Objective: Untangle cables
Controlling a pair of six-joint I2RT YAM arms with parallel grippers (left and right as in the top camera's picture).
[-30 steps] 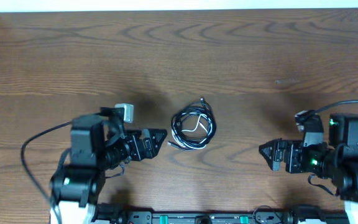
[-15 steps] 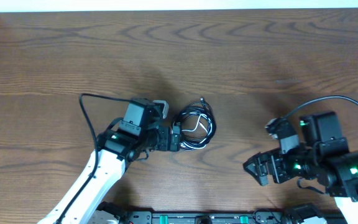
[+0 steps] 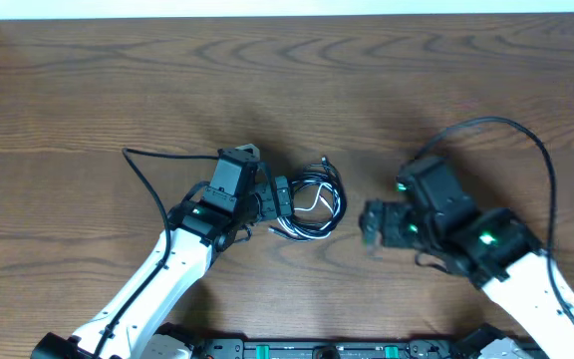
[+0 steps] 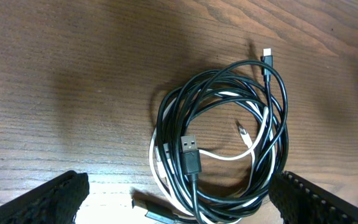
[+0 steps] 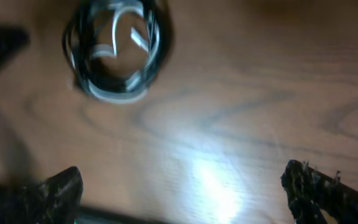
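Left arm is stretched out low, pincer (image 3: 283,196) spread wide, with the coiled cables (image 3: 312,204) just ahead of its tips on the tabletop (image 3: 446,80). The right pincer (image 3: 369,224) is wide too, pointing at them from nearby.

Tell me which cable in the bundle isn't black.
The white cable; it loops among the other cables, which are all black.

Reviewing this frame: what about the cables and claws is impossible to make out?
Right wrist: blur smears the cables; strands indistinguishable.
Left wrist: the bottom edge cuts off their lower loops.
Overhead: the left claw covers the coil's left edge; the right claw is blurred.
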